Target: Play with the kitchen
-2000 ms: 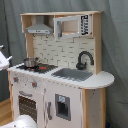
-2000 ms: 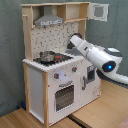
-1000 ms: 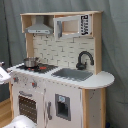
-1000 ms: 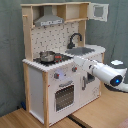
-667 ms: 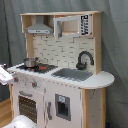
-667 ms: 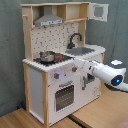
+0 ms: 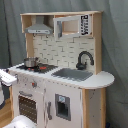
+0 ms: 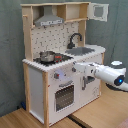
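While the kitchen (image 8: 60,65) stands upright on a light wooden floor (image 8: 30,120) against a grey curtain (image 8: 10,55) in the second exterior view, the same kitchen (image 7: 60,75) fills most of the first exterior view. Going from the second exterior view's left, a grey hood (image 8: 49,20) hangs under the top shelf, and below it a small metal pot (image 8: 47,56) sits on the stove (image 8: 54,59) with its red ring. Under the stove the oven door (image 8: 64,97) is closed, with knobs above it. Further right come the black faucet (image 8: 74,39) and the grey sink (image 8: 82,51), and at the top right the microwave cabinet door (image 8: 98,12) stands swung open. The white arm (image 8: 102,74) reaches in from the second exterior view's right, and its gripper (image 8: 76,67) is at the front panel just below the counter edge, near the knobs; it may be touching the panel, but contact is not clear, and I cannot tell how the jaws are set. In the first exterior view, a white part of the arm (image 7: 6,77) shows at the first exterior view's left edge beside the stove (image 7: 35,67), with the pot (image 7: 31,62), the sink (image 7: 75,74) and the faucet (image 7: 84,59) to its right.
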`<act>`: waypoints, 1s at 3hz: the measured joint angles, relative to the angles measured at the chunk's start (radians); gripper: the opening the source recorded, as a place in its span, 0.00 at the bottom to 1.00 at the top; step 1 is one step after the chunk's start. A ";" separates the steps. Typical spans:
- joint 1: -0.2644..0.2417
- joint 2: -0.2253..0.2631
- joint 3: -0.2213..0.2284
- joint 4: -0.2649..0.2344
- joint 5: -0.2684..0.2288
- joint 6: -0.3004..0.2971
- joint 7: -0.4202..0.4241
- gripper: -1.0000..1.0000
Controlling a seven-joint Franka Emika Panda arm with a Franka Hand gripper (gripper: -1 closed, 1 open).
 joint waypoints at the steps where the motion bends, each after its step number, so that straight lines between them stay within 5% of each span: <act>1: 0.028 0.000 0.001 -0.061 0.000 0.065 -0.054 1.00; 3: 0.102 0.000 0.045 -0.231 0.000 0.156 -0.103 1.00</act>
